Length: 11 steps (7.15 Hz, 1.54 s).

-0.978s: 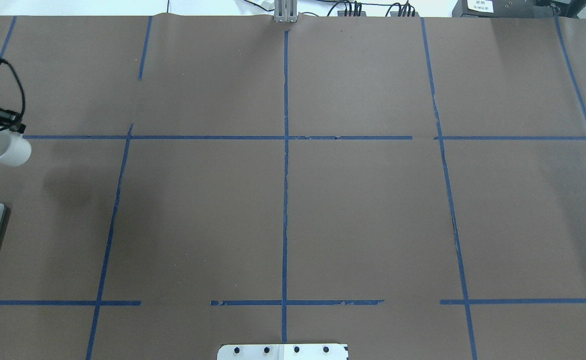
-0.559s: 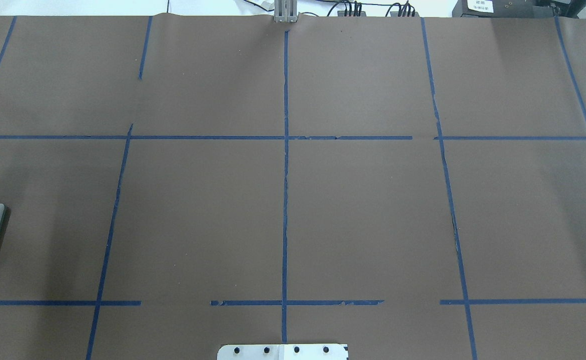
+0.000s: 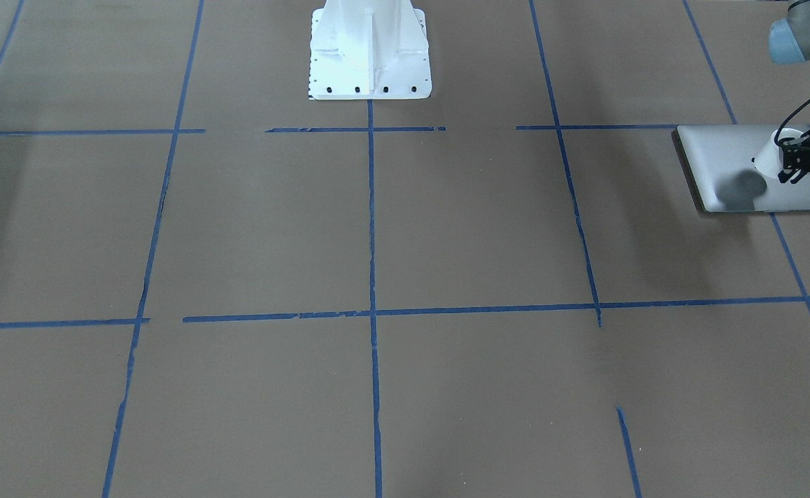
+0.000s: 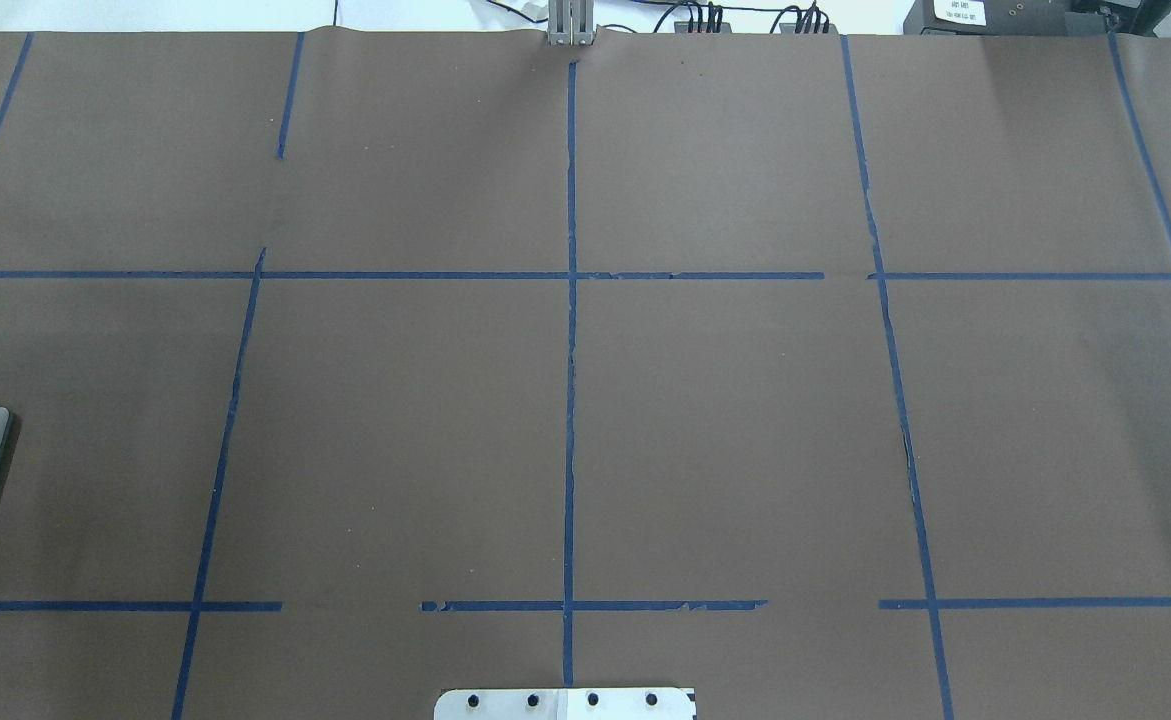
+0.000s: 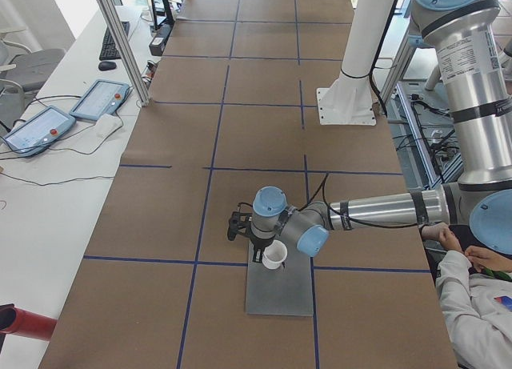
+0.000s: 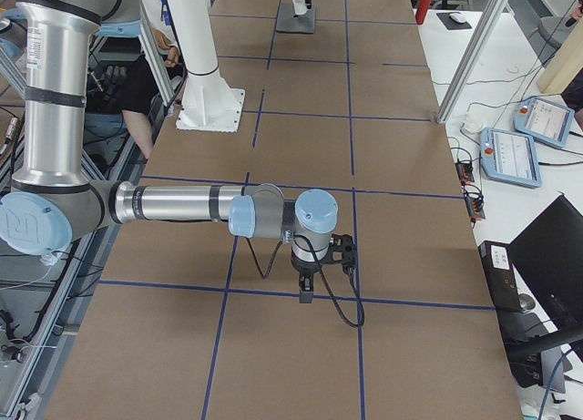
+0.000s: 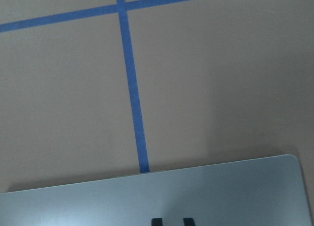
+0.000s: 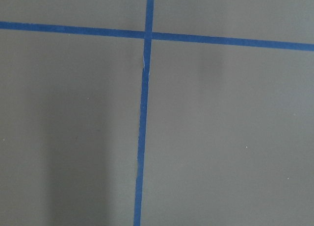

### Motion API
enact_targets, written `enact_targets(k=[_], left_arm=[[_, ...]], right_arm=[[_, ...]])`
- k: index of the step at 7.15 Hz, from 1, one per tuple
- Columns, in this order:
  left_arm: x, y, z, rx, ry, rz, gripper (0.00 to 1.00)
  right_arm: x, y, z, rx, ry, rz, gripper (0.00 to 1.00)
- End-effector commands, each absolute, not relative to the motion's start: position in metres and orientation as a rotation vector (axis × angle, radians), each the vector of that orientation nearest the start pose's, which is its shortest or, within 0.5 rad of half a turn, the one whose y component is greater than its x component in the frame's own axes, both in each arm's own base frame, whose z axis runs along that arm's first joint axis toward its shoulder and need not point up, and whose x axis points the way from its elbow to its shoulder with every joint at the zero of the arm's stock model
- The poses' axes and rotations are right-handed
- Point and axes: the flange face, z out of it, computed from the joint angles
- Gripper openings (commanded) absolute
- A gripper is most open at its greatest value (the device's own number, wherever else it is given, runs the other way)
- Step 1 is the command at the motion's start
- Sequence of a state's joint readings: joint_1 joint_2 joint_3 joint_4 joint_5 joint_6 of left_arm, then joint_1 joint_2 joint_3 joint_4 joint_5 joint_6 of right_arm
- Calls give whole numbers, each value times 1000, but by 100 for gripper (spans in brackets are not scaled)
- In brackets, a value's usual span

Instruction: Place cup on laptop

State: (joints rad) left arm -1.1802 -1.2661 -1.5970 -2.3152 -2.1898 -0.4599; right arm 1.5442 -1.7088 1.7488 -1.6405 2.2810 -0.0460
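Cup [image 3: 766,159]: one, white and small, judged light, rigid and chip-prone, with a smooth wall that could slip. It is best taken at the rim, where my left tool [image 3: 788,160] is clamped on it. Front-facing view, left to right: brown taped surface [image 3: 446,228]; one silver laptop [image 3: 716,149], lid closed; the cup's shadow on that lid; the cup itself, seemingly just above the lid and not yet resting; then my left tool. My right tool [image 6: 305,291], second of two, hangs over the surface well apart; I cannot tell whether its fingers are apart or together.
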Motion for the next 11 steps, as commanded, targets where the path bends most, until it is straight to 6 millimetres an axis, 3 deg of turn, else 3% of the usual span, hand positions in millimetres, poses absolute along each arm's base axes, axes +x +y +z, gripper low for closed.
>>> enact_targets(k=[1, 10, 11], left_arm=[[72, -370, 720, 166, 749, 76, 0], [78, -362, 728, 85, 808, 60, 0], [78, -362, 728, 84, 809, 61, 17]], right_arm=[[57, -432, 646, -21, -709, -59, 100], [57, -432, 646, -22, -711, -58, 100], [57, -432, 646, -21, -711, -59, 100]])
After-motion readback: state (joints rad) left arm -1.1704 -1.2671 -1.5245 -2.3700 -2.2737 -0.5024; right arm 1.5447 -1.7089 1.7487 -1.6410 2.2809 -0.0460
